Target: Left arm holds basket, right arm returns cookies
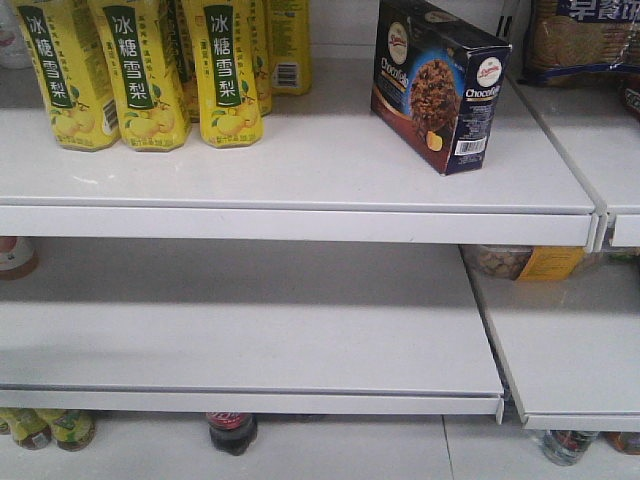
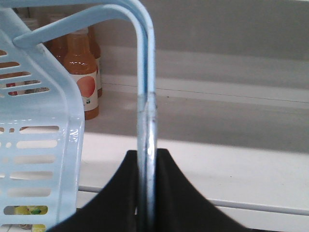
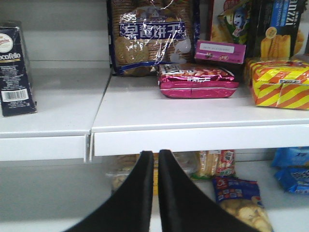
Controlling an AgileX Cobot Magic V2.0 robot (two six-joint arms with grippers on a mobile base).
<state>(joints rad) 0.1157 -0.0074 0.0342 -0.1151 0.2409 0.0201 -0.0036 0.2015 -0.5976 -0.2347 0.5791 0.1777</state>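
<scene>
The cookies, a dark navy carton, stand upright on the upper white shelf near its right end. The right wrist view catches the carton's barcode side at the far left. My right gripper hangs below and to the right of it, in front of the shelf edge, shut with nothing between its fingers. My left gripper is shut on the hoop handles of the light blue basket, whose slotted wall fills the left of that view. Neither arm appears in the front view.
Yellow drink cartons stand at the upper shelf's left. A bare lower shelf lies beneath. A biscuit bag, a pink packet and a yellow-red box fill the neighbouring shelf. Orange bottles stand behind the basket.
</scene>
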